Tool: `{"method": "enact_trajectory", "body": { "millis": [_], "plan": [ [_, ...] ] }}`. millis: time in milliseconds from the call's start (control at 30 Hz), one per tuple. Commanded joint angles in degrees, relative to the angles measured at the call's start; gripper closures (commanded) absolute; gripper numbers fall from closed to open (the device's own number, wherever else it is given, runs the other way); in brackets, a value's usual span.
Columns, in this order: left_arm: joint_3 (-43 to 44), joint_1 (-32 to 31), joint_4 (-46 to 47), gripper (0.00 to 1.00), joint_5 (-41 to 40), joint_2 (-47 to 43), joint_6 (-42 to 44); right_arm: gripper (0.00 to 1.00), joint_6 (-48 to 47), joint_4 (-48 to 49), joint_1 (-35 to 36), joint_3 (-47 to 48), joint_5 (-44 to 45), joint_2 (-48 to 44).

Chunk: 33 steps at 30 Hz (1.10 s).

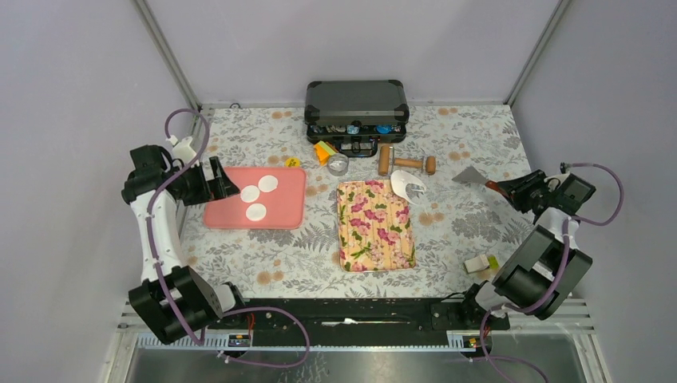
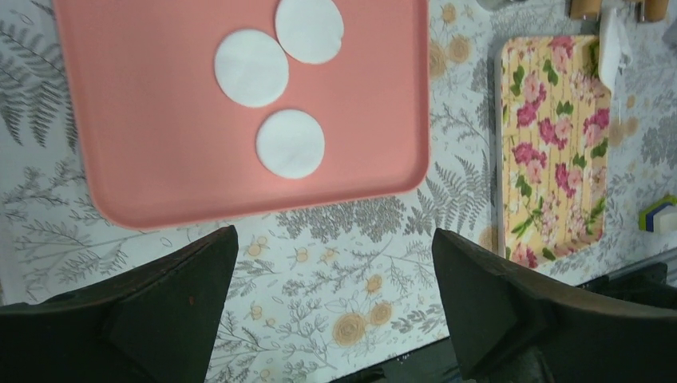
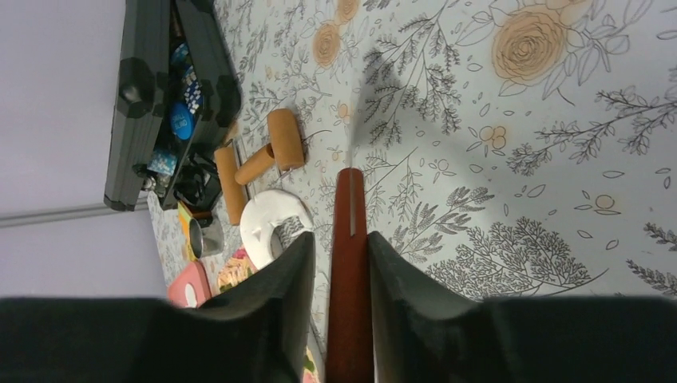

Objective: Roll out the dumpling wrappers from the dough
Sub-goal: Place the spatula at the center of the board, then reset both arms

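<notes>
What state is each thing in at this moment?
left gripper: open, empty.
right gripper: shut on the spatula.
spatula: held by its handle.
dumpling wrappers: three flat discs on the pink tray.
black case: lid open.
wooden roller: lying on the table, untouched.
white sheet: flat, ragged, at the floral board's corner.

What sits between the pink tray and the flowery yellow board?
Nothing: just bare tablecloth between the tray and board, clear in the top view.
</notes>
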Motion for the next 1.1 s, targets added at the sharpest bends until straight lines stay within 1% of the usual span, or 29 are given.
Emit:
{"method": "enact_trajectory", "body": {
  "millis": [0,67,100,233,267,300,367,400,433,500,633,733,800,900,1000,1033,1067],
  "plan": [
    [-2.7,-0.8,-0.8,0.01,1.3,-3.5,3.1,0.56,-2.7,-1.9,-0.1,1.8,2.4,1.4],
    [-3.0,-0.9,-0.8,0.01,1.7,-4.9,3.0,0.46,-4.3,-5.0,-0.1,1.8,1.7,2.5],
    [-3.0,-0.9,-0.7,0.01,1.4,-6.1,3.0,0.39,-5.4,-6.4,-0.1,1.9,1.6,2.9],
    [-3.4,-0.9,-0.3,0.01,-0.6,-8.9,2.9,0.24,-12.8,-12.8,-0.2,2.9,2.6,1.8],
    [-3.4,-0.9,-0.3,0.01,-1.0,-9.3,3.0,0.18,-15.4,-14.9,-0.2,3.5,2.8,1.2],
    [-3.2,-0.9,-0.5,0.01,-1.4,-9.7,3.1,0.13,-18.4,-17.4,-0.2,4.1,3.6,0.4],
    [-2.8,-0.9,-1.7,0.01,-2.0,-10.3,3.7,0.09,-23.3,-21.1,-0.2,4.3,6.3,-1.9],
    [-2.6,-0.9,-2.2,0.01,-2.1,-10.6,4.2,0.03,-25.1,-22.5,-0.2,4.4,8.9,-3.4],
    [-2.5,-0.9,-2.8,0.01,-2.2,-11.1,4.9,0.01,-26.6,-23.5,-0.3,5.0,11.8,-5.0],
    [-2.6,-0.9,-3.6,0.01,-2.8,-12.7,6.0,0.0,-32.6,-27.5,-0.3,6.0,13.3,-8.1],
    [-3.4,-0.9,-3.9,0.01,-3.9,-15.7,8.3,0.0,-38.9,-32.1,-0.3,7.8,15.7,-13.3],
    [-3.6,-0.9,-5.3,0.01,-5.2,-17.3,10.8,0.0,-44.6,-37.5,-0.3,10.4,16.6,-14.2],
    [-3.8,-0.9,-6.4,0.01,-5.8,-18.4,12.8,0.01,-50.0,-42.5,-0.3,12.5,15.5,-13.9],
    [-4.6,-0.9,-7.6,0.01,-5.1,-20.8,16.3,0.0,-58.4,-51.8,-0.3,16.5,11.2,-14.7],
    [-5.0,-1.0,-8.3,0.01,-2.4,-22.9,18.7,0.0,-72.8,-64.7,-0.3,21.1,2.6,-18.3],
    [-4.8,-1.7,-7.8,0.01,-2.1,-23.0,18.5,0.0,-77.8,-69.1,-0.3,22.3,-0.7,-19.9],
    [-4.4,-3.4,-6.7,0.01,-3.3,-22.7,17.1,0.0,-80.2,-71.5,-0.2,23.3,-4.0,-21.7]
  ]
}}
